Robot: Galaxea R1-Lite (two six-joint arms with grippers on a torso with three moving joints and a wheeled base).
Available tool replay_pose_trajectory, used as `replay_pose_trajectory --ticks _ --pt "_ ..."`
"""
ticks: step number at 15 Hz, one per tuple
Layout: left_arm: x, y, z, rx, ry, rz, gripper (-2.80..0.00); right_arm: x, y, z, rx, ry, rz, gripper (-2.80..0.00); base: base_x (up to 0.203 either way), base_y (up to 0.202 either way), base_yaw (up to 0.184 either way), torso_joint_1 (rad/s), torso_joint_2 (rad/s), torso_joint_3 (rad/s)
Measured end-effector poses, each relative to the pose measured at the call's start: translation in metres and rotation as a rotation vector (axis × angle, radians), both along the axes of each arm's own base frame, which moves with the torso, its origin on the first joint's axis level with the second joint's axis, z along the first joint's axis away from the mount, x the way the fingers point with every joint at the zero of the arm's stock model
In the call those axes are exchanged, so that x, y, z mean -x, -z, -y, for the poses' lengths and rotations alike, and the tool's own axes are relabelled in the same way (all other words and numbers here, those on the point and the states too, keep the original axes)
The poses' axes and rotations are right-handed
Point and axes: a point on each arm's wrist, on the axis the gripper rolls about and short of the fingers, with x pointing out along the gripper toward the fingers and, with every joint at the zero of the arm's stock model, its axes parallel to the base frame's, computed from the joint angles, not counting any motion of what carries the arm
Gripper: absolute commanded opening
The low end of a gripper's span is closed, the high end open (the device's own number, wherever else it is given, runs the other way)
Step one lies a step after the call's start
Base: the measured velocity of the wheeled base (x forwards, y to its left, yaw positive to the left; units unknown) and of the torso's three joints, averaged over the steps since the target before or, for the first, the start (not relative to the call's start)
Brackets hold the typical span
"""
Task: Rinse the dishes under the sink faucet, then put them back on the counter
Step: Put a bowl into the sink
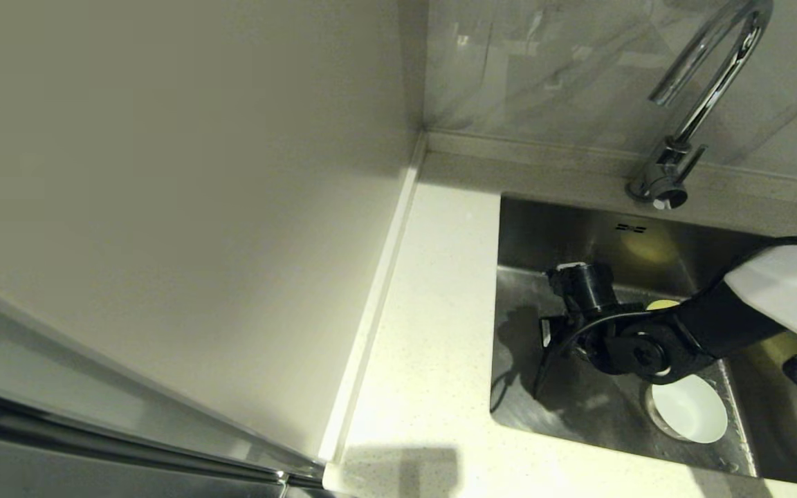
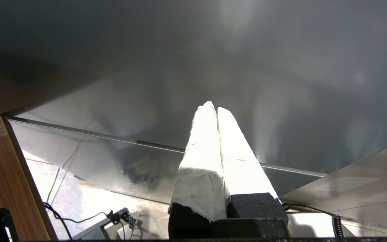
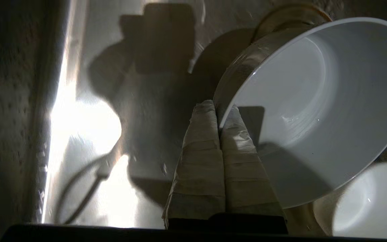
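Note:
My right gripper [image 3: 218, 112] is down inside the steel sink [image 1: 564, 415], shut on the rim of the pale bluish-white bowl [image 3: 314, 107]. It holds the bowl tilted off the sink floor. A white bowl [image 3: 364, 201] lies beside it, seen in the head view as the white bowl [image 1: 692, 411] by the sink's front. A sliver of the yellow bowl [image 1: 661, 304] peeks out behind the right wrist [image 1: 637, 353], which hides the fingers in the head view. The chrome faucet [image 1: 710, 90] arches over the sink's back right. My left gripper [image 2: 213, 107] is shut on nothing, out of the head view.
The white speckled counter [image 1: 433, 332] runs along the sink's left side and front, bounded on the left by a tall pale panel [image 1: 198, 207]. The low raised back edge [image 1: 544, 149] meets a glossy wall behind the faucet. The left wrist faces a grey cabinet front [image 2: 213, 50].

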Motion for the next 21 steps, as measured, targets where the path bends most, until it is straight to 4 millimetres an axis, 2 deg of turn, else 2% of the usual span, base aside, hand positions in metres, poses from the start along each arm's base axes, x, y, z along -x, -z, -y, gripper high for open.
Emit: replay_pose_trajectory --ticks 6,7,11,15,18,21 --pt "0.0 0.0 0.0 0.0 0.0 0.0 -2.8 -0.024 0.018 -0.008 0.035 0.041 0.01 -2.8 0.0 0.0 0.0 0.0 0.0 0.0" --pt "0.0 0.0 0.0 0.0 0.0 0.0 -2.8 -0.028 0.021 -0.009 0.044 0.051 0.013 0.0 0.0 0.0 0.0 0.0 0.0 0.0" --pt "0.0 0.0 0.0 0.0 0.0 0.0 -2.8 -0.032 0.027 -0.015 0.048 0.046 0.012 0.0 0.0 0.0 0.0 0.0 0.0 0.0" --pt "0.0 0.0 0.0 0.0 0.0 0.0 -2.8 -0.025 0.025 -0.013 0.051 0.049 0.005 0.0 0.0 0.0 0.0 0.0 0.0 0.0" --pt "0.0 0.0 0.0 0.0 0.0 0.0 -2.8 -0.005 0.006 -0.006 0.033 0.059 0.016 0.0 0.0 0.0 0.0 0.0 0.0 0.0" --pt "0.0 0.0 0.0 0.0 0.0 0.0 -2.8 0.03 -0.032 0.007 0.01 0.063 0.063 0.0 0.0 0.0 0.0 0.0 0.0 0.0"
